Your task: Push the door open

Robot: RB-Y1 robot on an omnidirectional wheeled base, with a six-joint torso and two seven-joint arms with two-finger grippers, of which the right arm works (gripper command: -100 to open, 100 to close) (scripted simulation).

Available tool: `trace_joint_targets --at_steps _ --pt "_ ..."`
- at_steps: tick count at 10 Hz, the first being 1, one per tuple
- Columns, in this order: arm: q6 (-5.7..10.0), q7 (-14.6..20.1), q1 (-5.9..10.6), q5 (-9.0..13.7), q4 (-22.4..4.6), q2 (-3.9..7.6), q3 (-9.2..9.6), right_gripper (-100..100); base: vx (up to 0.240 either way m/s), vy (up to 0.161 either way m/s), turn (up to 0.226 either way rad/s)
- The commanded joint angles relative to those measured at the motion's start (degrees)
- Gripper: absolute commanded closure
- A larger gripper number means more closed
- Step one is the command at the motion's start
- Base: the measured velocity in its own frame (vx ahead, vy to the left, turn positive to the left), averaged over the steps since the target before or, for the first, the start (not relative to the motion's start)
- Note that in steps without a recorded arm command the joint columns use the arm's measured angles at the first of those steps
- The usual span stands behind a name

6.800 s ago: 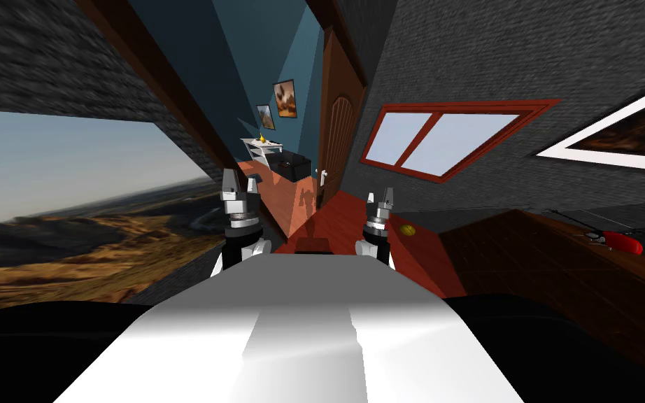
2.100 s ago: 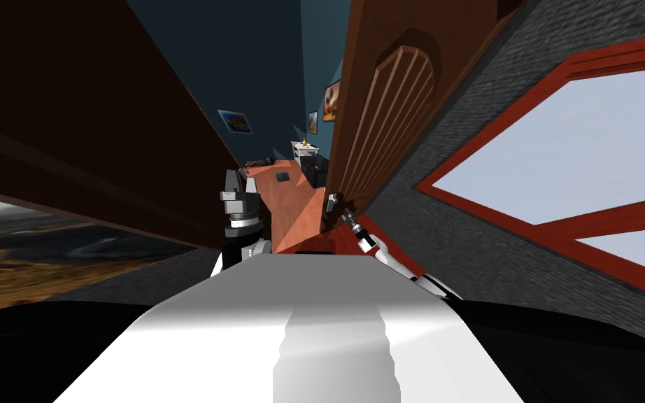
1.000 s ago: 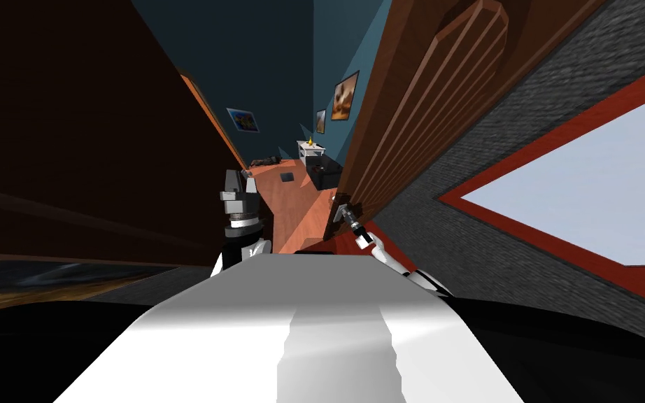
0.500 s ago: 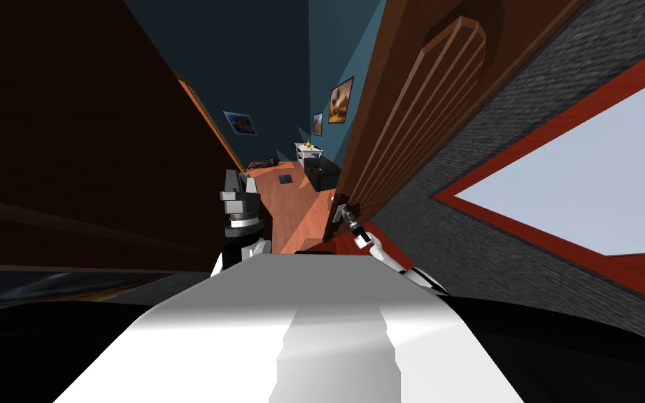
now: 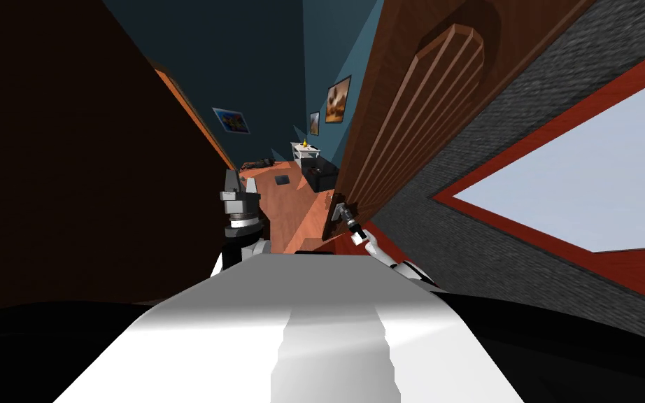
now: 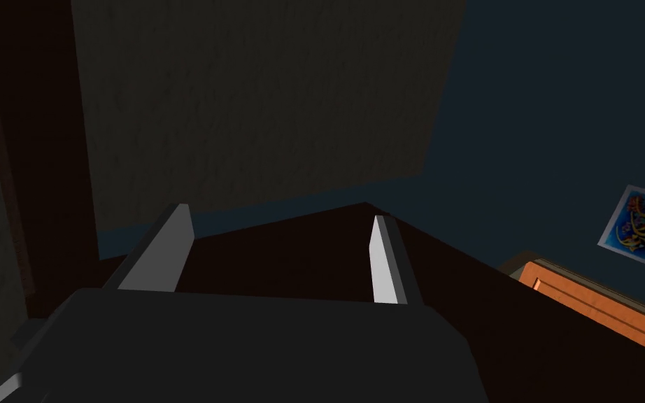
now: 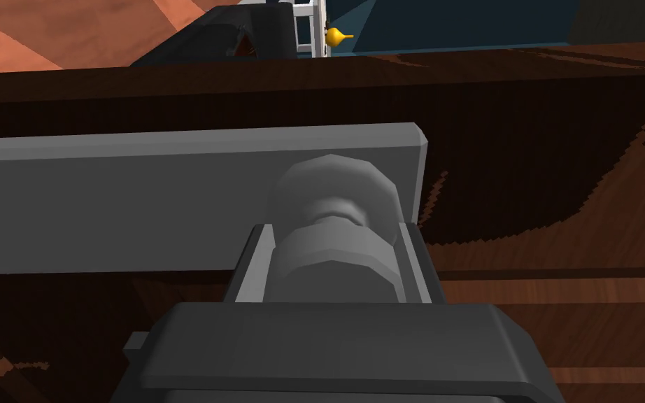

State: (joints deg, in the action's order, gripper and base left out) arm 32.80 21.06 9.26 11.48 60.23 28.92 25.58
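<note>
Right gripper clamps the faceted grey door handle, probably a lever's hub, against the ribbed brown wooden door; left gripper spread wide, empty.

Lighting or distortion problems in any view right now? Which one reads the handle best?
Head view: rolled, wide-lens splay; wall on my left in near-black shade, door lit. Left wrist view: dim overall, left end effector fingers open, readable. Right wrist view: evenly lit, jagged shadow edge on the door; best for the grey handle held by the right end effector.
</note>
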Motion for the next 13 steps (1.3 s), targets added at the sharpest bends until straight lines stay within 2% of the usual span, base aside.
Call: trace_joint_targets --at_steps 1,2,3,4,9,10,11,13 --pt "0.40 -0.60 1.88 0.35 -2.21 -0.54 -0.97 100 0.119 0.081 -0.094" --pt "0.51 -0.88 2.66 0.44 -3.32 -1.13 -1.07 100 0.101 0.054 -0.070" --pt "0.74 -1.51 4.37 0.64 -5.75 -2.42 -1.27 100 0.130 0.082 -0.171" --pt "0.74 -1.51 4.37 0.64 -5.75 -2.42 -1.27 100 0.096 0.073 -0.062" --pt "1.37 -3.17 8.87 1.17 -12.15 -5.83 -1.82 100 0.083 0.055 -0.111" --pt "1.37 -3.17 8.87 1.17 -12.15 -5.83 -1.82 100 0.073 0.028 -0.048" --pt "0.37 -2.51 8.20 1.20 -10.40 -4.80 -1.06 -100 -0.114 -0.010 -0.013" --pt "0.00 -1.98 8.27 1.22 -9.93 -4.24 -0.44 -100 -0.212 0.009 -0.014"
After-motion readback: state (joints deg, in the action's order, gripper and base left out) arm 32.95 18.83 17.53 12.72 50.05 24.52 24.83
